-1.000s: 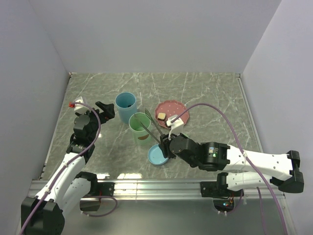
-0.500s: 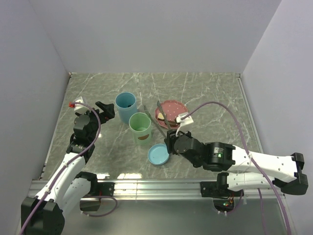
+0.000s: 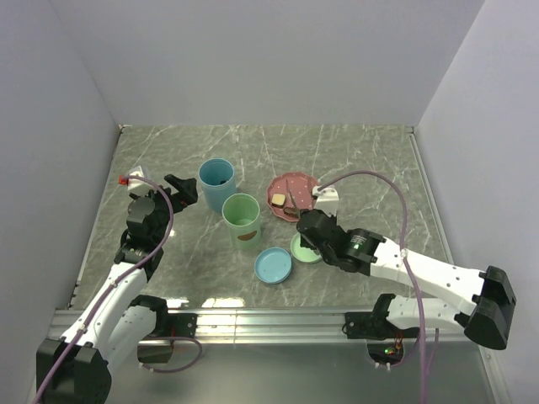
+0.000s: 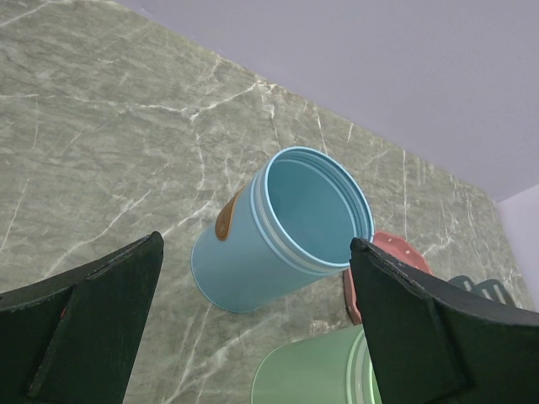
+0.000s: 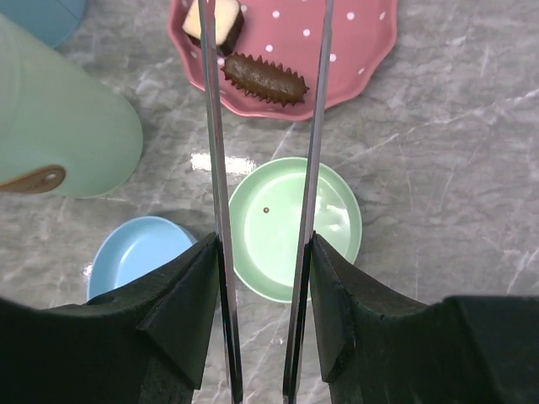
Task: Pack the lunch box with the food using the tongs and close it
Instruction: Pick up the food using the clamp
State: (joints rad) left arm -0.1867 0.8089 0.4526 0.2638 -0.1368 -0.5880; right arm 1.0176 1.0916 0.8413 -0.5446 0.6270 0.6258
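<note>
Tongs (image 5: 313, 168): clamped between the fingers of the right gripper (image 5: 264, 261), tips spread over the pink plate (image 5: 354, 50) at top of frame.
Food: cream-and-brown block (image 5: 229, 21) and brown ridged piece (image 5: 264, 80) left on the plate, unpacked.
Green lid (image 5: 295, 227), blue lid (image 5: 139, 257): off; closing outstanding.
Left gripper (image 4: 257, 324): spread wide, empty.
Change: tongs shifted from above the blue lid rightward to the plate.

End effector (image 5: 263, 273) grips tongs (image 5: 317, 126), their arms flanking brown food (image 5: 264, 80) on the plate (image 5: 362, 42).
</note>
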